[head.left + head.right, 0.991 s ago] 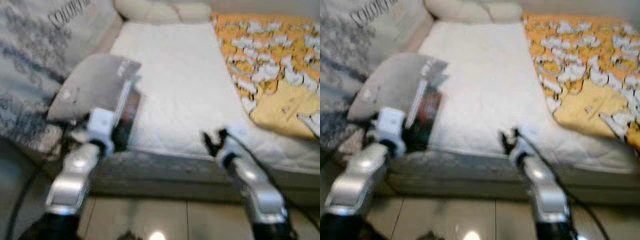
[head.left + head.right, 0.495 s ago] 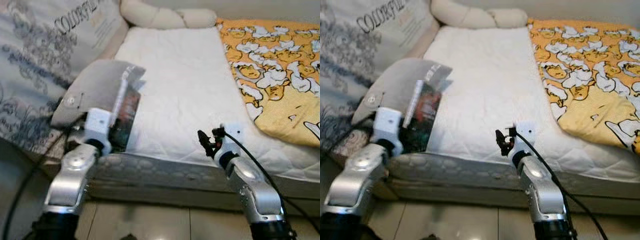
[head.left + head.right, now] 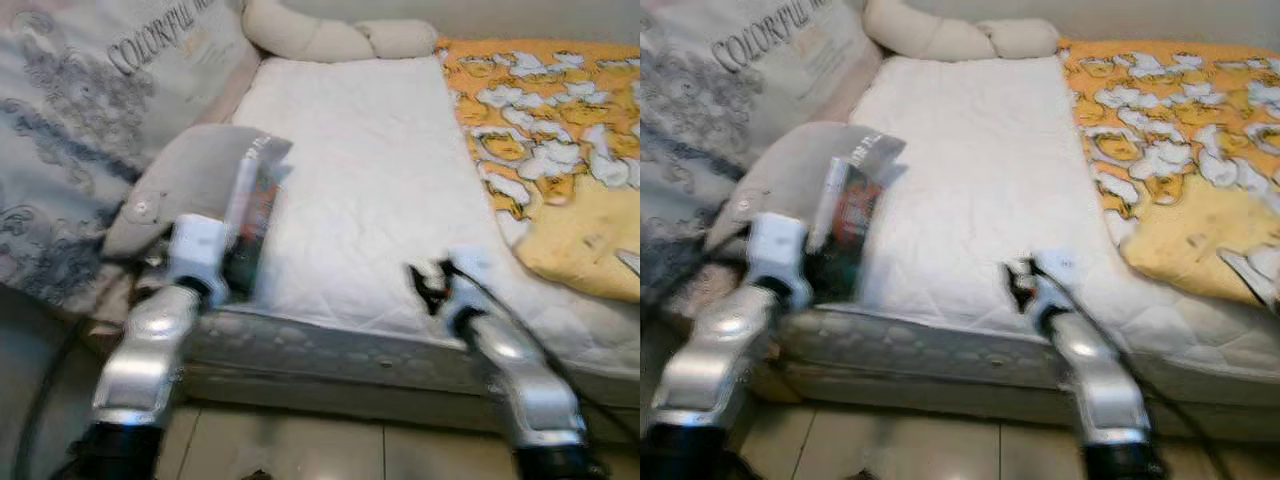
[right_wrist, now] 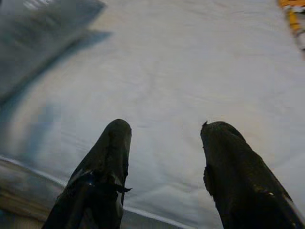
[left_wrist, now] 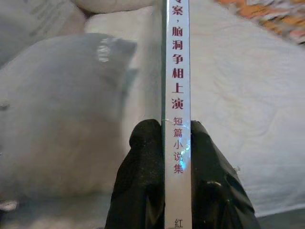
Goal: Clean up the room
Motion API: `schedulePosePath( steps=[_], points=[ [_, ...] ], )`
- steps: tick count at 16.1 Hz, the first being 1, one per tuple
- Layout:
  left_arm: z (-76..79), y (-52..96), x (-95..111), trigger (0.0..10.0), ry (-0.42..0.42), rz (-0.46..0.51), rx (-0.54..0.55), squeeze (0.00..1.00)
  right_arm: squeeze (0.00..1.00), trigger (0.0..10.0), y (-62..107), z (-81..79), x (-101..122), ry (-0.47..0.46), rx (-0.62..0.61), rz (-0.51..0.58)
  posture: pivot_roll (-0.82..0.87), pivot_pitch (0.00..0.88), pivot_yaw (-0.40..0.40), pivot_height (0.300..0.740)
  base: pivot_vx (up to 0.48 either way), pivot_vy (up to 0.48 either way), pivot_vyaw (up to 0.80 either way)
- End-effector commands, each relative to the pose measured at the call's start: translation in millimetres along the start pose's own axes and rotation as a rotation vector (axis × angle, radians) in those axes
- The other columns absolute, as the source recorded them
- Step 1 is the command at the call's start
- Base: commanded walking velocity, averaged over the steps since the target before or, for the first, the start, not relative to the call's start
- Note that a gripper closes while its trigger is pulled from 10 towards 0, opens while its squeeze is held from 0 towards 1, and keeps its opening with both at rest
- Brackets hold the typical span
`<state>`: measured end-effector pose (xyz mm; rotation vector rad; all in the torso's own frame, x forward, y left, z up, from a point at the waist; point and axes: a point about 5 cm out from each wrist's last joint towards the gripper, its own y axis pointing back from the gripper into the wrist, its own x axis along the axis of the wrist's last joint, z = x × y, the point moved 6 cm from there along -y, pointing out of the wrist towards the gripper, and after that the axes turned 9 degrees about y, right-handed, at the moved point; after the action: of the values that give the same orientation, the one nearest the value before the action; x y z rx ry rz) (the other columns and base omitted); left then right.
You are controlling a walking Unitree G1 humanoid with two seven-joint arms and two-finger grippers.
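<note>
My left gripper [image 3: 232, 272] is shut on a thin book [image 3: 255, 205] wrapped in shiny film, held upright on its edge over the near left corner of the white mattress [image 3: 370, 180]. Along the left wrist view the book's white spine [image 5: 177, 71] runs between the two black fingers [image 5: 143, 176], printed with red characters. A grey cushion [image 3: 185, 175] lies just behind the book. My right gripper [image 3: 425, 283] stands open over the mattress's front edge, its two fingers [image 4: 107, 157] apart with nothing between them.
An orange blanket [image 3: 560, 140] with a white pattern covers the bed's right side. A large patterned pillow [image 3: 90, 110] leans at the left, and a cream bolster [image 3: 330, 38] lies at the head. Pale tiled floor [image 3: 330, 450] runs below the mattress's quilted side.
The camera has shifted slightly and the picture has blurred. Both arms have moved a short way; the book stays in the left gripper.
</note>
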<state>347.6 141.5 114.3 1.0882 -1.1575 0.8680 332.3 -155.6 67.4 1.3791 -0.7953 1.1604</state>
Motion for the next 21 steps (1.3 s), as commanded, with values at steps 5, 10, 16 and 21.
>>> schedulePosePath(
  steps=[5,10,16,21],
  points=[
    [-10.7,2.4,11.3,10.0,-0.017,0.035,0.027,0.0,0.0,10.0,-4.8,-11.4,11.0,-0.037,0.023,0.039,0.05,0.0,0.035,0.74,0.323,0.0,0.16],
    [-9.5,0.8,11.6,10.0,-0.016,0.035,0.022,0.0,0.0,10.0,-4.7,-10.9,11.0,-0.044,0.02,0.03,0.04,0.0,0.04,0.74,0.322,0.0,0.0],
    [-10.5,0.9,11.1,10.0,-0.015,0.033,0.023,0.0,0.0,10.0,-4.4,-11.8,12.9,-0.033,0.026,0.044,0.04,0.0,0.038,0.74,0.321,0.0,-0.13],
    [-9.6,0.2,11.0,10.0,-0.014,0.033,0.019,0.0,0.0,10.0,-4.7,-10.8,11.0,-0.04,0.025,0.029,0.04,0.0,0.039,0.74,0.32,0.0,-0.48]
  ],
)
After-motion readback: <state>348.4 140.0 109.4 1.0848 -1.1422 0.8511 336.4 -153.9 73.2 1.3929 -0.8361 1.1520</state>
